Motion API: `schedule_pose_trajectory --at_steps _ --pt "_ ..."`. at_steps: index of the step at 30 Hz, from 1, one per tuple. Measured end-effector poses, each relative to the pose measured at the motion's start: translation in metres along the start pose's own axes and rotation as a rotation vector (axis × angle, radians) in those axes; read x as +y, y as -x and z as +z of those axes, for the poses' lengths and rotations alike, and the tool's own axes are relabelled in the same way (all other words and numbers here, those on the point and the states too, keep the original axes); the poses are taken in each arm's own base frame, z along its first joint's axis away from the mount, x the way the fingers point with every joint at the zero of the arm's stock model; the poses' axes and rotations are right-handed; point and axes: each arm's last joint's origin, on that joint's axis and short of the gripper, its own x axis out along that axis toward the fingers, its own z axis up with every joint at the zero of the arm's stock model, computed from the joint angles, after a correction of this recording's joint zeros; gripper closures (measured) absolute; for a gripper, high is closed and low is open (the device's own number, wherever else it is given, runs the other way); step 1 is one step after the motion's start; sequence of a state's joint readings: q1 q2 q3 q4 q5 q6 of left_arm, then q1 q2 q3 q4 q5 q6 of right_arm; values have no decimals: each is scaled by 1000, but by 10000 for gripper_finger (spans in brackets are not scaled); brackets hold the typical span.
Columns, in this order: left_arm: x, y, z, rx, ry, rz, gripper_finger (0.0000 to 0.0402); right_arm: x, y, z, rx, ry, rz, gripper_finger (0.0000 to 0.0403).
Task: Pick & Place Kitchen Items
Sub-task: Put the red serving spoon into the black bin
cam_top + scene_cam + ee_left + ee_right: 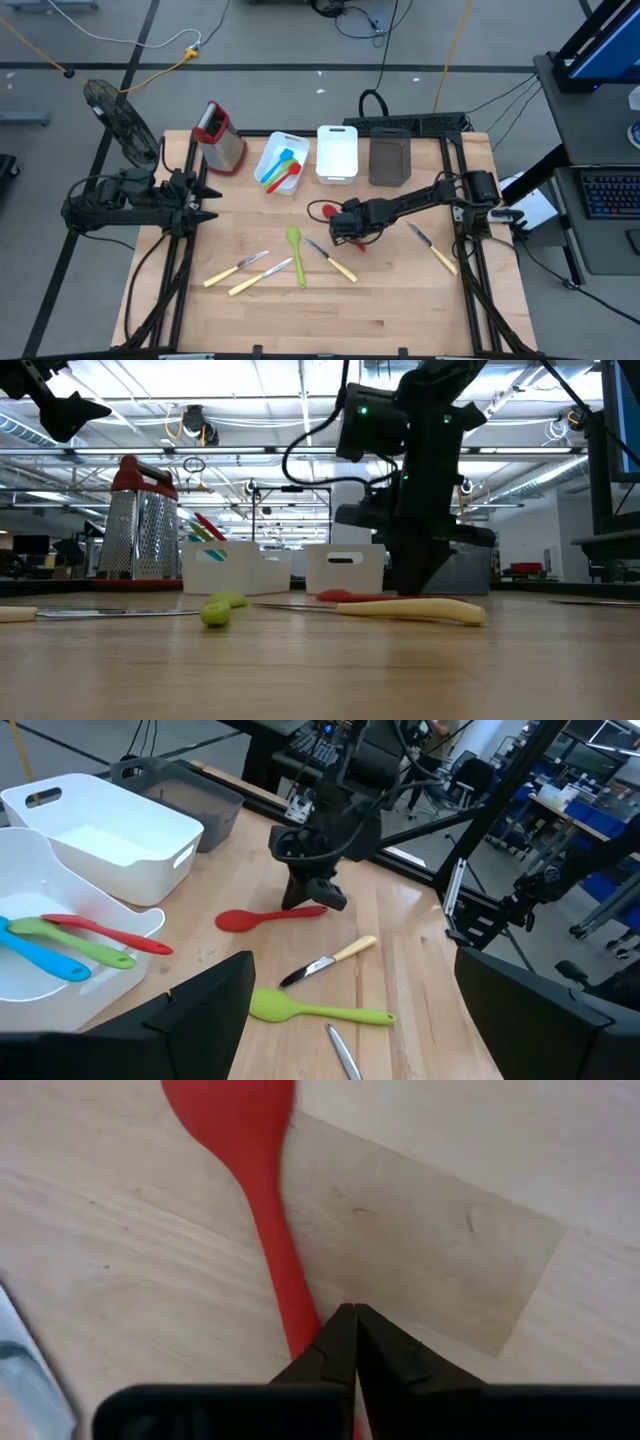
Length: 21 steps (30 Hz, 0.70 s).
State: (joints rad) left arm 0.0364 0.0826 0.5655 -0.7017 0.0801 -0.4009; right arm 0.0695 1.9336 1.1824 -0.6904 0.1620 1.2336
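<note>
The right gripper [353,1342] is low on the table centre, fingertips pressed together over the handle of the red spoon [245,1170] (its end is hidden under them, so a real grip cannot be confirmed). The left gripper [208,201] waits wide open at the left edge.

You can't see the far end of the red spoon's handle [285,1295]: in the right wrist view it runs under the right gripper's [353,1330] meeting fingertips at 6 o'clock. The spoon's bowl is cut by that picture's edge at 12 o'clock. A knife blade [25,1370] shows only as a blurred sliver at 8 o'clock. From above, the arm covers most of that spoon [322,211]. In the low view you can see red, green and blue handles sticking up out of the curved white bin [232,567].
</note>
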Motion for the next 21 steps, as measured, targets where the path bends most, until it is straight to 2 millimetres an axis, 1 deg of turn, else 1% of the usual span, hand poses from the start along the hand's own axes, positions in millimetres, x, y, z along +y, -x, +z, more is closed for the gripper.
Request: schedule_pose_trajectory --at_steps 2,5,10,15,18,21 --pt "0 0 0 0 -3 0 50 3 0 1 -19 -3 30 401" --pt "0 0 0 0 -1 0 50 8 1 3 -41 14 76 388" --pt "0 0 0 3 0 -4 50 5 15 8 -61 21 107 352" --pt "0 0 0 7 -5 -4 50 -6 35 10 -92 43 93 311" --pt "0 0 -1 7 -7 -4 50 -8 48 11 -100 41 129 286" --pt "0 0 -1 7 -13 -4 50 -3 53 6 -108 81 180 257"
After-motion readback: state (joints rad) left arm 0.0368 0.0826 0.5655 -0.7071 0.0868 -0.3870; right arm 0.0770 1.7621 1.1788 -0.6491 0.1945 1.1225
